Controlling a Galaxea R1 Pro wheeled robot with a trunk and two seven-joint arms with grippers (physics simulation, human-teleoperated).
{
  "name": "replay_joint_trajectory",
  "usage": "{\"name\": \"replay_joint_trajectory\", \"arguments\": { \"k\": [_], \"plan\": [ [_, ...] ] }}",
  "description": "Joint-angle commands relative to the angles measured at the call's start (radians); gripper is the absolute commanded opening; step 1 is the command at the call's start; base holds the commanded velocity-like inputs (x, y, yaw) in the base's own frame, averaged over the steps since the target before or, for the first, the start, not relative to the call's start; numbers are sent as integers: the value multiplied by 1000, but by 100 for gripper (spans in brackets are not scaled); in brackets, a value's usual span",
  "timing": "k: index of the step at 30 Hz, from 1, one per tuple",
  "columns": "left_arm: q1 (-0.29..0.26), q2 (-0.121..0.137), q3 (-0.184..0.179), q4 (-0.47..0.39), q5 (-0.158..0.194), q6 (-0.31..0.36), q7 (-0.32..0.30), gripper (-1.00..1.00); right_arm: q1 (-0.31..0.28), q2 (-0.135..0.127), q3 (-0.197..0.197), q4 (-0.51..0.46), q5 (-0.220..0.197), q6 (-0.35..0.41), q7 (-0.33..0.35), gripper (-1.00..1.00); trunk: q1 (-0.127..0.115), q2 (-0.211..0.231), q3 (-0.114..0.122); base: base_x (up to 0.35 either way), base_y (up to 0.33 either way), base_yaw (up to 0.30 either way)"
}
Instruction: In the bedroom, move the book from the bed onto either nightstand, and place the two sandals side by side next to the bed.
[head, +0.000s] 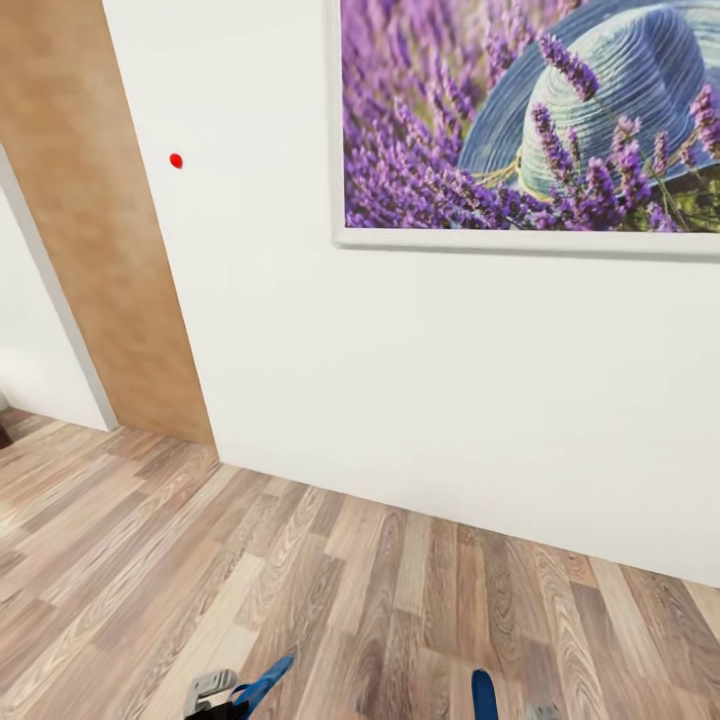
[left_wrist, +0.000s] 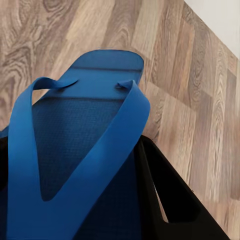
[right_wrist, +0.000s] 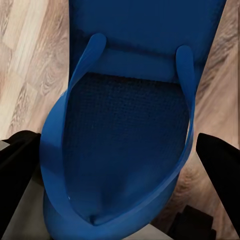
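One blue sandal (left_wrist: 85, 150) clamped in the left jaws, the other sandal (right_wrist: 130, 130) gripped between the right jaws, each long axis running straight out ahead of its jaws over plank floor (head: 330, 590). Wall with a framed picture ahead.

Your 2 arms are drawn in low, so the head view catches just their tips at the bottom edge. Your left gripper (head: 215, 695) is closed on a blue sandal (head: 262, 684), its black finger (left_wrist: 172, 200) pressed along the sole's side. Your right gripper (right_wrist: 120, 175) grips the other sandal (right_wrist: 135, 100), with 1 black finger (right_wrist: 17, 165) on each side of the sole.
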Motion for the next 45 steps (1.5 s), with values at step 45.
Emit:
{"name": "replay_joint_trajectory", "arguments": {
  "k": [45],
  "plan": [
    [-1,2,7,1,-12,-12,-1,-100,0,0,-10,-2,5,10,3,-100,0,0,-1,314,0,102]
  ]
}}
